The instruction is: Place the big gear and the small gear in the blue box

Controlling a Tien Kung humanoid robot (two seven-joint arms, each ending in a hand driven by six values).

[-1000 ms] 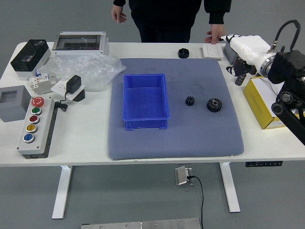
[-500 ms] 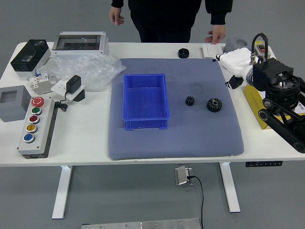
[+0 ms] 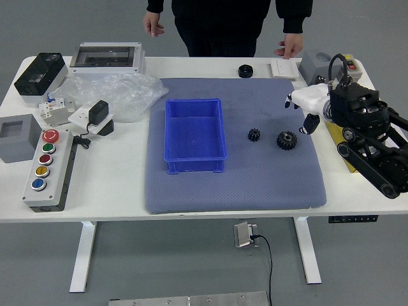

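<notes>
In the head view my right hand (image 3: pixel 298 113) hangs over the mat's right part, just above and to the right of the big gear. Its fingers are spread and hold nothing. The black big gear (image 3: pixel 287 140) lies on the grey-blue mat. Left of it, the black small gear (image 3: pixel 254 134) lies between the big gear and the blue box. The blue box (image 3: pixel 194 132) stands open-topped on the left part of the mat, with nothing inside. My left hand is out of view.
A yellow box (image 3: pixel 336 135) sits under my right forearm, grey boxes (image 3: pixel 315 65) behind it. A black round part (image 3: pixel 245 71) lies behind the mat (image 3: pixel 236 191). Plastic wrap (image 3: pixel 121 95) and a button panel (image 3: pixel 50 169) are at left. A person's hands hang at the far edge.
My right hand has moved left and toward the near side, coming down closer to the big gear. The gears and blue box have not moved.
</notes>
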